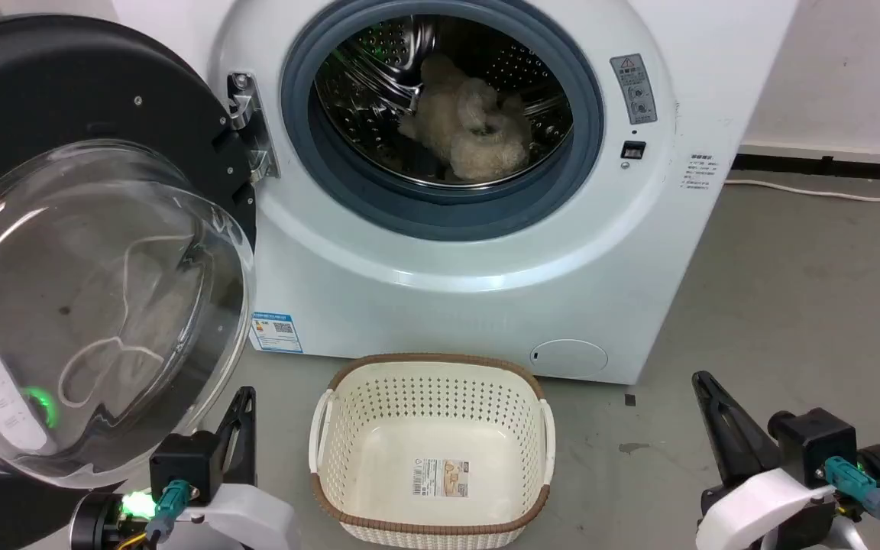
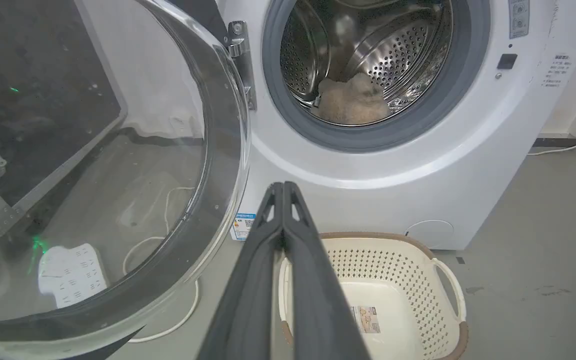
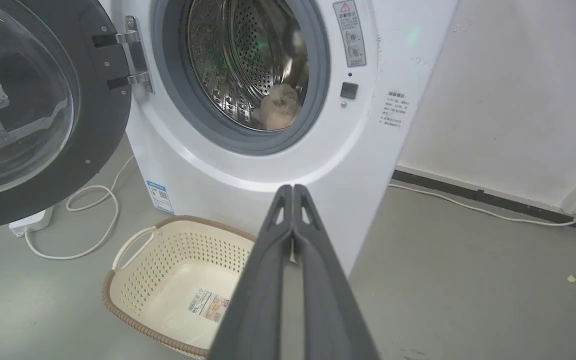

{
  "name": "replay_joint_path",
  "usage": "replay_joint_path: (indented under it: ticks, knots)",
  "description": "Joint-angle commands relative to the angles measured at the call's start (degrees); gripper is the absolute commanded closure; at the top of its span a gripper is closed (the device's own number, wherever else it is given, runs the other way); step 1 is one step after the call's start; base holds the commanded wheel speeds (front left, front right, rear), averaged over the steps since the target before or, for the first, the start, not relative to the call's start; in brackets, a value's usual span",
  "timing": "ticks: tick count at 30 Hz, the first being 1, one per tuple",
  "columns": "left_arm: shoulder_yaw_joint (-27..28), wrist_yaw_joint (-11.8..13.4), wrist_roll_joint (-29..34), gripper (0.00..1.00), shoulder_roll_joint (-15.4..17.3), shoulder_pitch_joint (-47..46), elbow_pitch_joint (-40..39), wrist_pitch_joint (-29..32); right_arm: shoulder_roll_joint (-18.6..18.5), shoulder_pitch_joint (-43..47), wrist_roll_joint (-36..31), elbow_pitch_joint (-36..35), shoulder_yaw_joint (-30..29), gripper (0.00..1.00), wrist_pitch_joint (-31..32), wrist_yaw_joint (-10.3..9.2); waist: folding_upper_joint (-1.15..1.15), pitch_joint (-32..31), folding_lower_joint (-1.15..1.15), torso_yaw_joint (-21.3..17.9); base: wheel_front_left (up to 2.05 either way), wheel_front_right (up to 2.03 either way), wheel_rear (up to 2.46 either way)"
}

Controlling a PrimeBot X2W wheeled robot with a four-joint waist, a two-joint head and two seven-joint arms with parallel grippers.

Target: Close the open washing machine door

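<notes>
Left gripper (image 2: 284, 189): two long dark fingers pressed together, clamped on nothing. Right gripper (image 3: 293, 191): likewise clenched and empty, well apart to the other's right.

Between the two grippers: a cream perforated basket (image 1: 432, 359), empty, on the grey floor.

Immediately left of the left gripper and rising above it: the washing machine door (image 1: 96, 305). Stood swung wide open, clear glass bowl bulging toward the robot, black rim behind it, metal hinge (image 1: 245, 122) at its far right edge.

Beyond the basket, straight ahead of both grippers: the white washing machine (image 1: 486, 290). Grey-ringed drum opening (image 1: 440, 221) exposed, with something pale and fluffy (image 1: 470, 130) inside.

Probably best done by bringing the left gripper round the door's free edge, far from the hinge, onto the outer face. Then a rightward push along the door's arc, ending in a firm press for the latch. Wise to keep the fingers off the glass.

Hidden: the door's outer face and any handle. Cut off at the head view's left edge: part of the rim. Impossible to judge: clearance between lower rim and basket. Catch on the door not made out.
</notes>
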Motion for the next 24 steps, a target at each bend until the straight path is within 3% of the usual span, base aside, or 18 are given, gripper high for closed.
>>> replay_joint_path:
  ticks: [1,24]
  knots:
    - [0.1,-0.2,0.2,1.00,0.0,-0.9,-0.2,0.0,0.2,0.6,0.0,-0.3,-0.1,1.00,0.0,0.05,0.00,0.0,0.00,0.0,0.00,0.00,0.00]
    - [0.1,-0.2,0.2,1.00,0.0,-0.9,-0.2,0.0,0.2,0.6,0.0,-0.3,-0.1,1.00,0.0,0.05,0.00,0.0,0.00,0.0,0.00,0.00,0.00]
